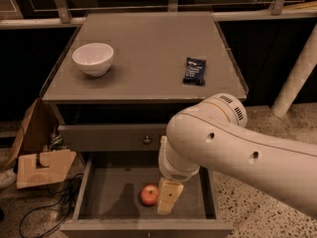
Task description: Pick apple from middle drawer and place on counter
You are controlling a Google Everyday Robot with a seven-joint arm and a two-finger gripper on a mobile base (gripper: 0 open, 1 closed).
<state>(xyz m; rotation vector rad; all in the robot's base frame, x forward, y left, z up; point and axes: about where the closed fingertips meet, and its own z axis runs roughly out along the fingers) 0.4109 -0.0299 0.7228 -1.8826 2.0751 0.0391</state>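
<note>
The apple, small and red-orange, lies on the floor of the open middle drawer, near its middle front. My gripper hangs down inside the drawer, right beside the apple on its right, at about the apple's height. My bulky white arm reaches in from the right and hides the drawer's right part. The counter is the flat grey top of the cabinet above.
A white bowl stands on the counter's left and a dark packet lies on its right. A closed drawer front with a knob is above the open drawer. A cardboard box and cables lie on the floor at left.
</note>
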